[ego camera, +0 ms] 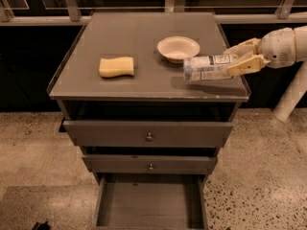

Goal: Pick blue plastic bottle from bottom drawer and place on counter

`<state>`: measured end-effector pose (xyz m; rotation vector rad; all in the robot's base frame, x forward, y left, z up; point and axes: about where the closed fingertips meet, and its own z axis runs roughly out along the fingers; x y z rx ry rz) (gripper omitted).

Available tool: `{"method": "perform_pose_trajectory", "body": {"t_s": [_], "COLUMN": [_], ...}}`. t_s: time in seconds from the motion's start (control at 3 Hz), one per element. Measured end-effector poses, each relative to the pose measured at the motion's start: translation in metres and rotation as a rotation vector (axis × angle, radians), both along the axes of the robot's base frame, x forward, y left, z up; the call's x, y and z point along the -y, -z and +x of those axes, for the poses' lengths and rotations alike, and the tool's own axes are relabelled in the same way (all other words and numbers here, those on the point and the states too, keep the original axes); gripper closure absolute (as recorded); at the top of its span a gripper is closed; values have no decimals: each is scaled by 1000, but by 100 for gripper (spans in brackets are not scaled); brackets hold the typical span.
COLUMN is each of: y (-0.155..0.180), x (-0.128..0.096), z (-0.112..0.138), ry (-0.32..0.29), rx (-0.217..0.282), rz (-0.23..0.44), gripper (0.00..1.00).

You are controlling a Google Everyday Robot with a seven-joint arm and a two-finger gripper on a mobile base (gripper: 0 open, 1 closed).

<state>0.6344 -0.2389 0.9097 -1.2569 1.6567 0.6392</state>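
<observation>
The blue plastic bottle (207,67), clear with a white label, lies sideways in my gripper (236,60) just above the right side of the counter (139,47). The gripper reaches in from the right, its cream fingers (244,66) shut on the bottle's right end. The bottle casts a shadow on the counter right under it; I cannot tell whether it touches. The bottom drawer (148,201) is pulled open at the foot of the cabinet and its grey floor is bare.
A yellow sponge (116,66) lies on the counter's left half. A shallow white bowl (178,48) sits just behind and left of the bottle. The two upper drawers (148,134) with round knobs stand slightly ajar. Speckled floor surrounds the cabinet.
</observation>
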Motion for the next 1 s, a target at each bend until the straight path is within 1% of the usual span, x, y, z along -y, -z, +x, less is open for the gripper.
{"method": "perform_pose_trajectory", "body": {"t_s": [0.33,0.67,1.0], "y": [8,8,8], "x": [9,9,9], "z": [15,16,16], "ry": [85,89,89], "rx": [-18,-17,-17], "rz": [-8,-6,-6], "gripper": [100,81,58]}}
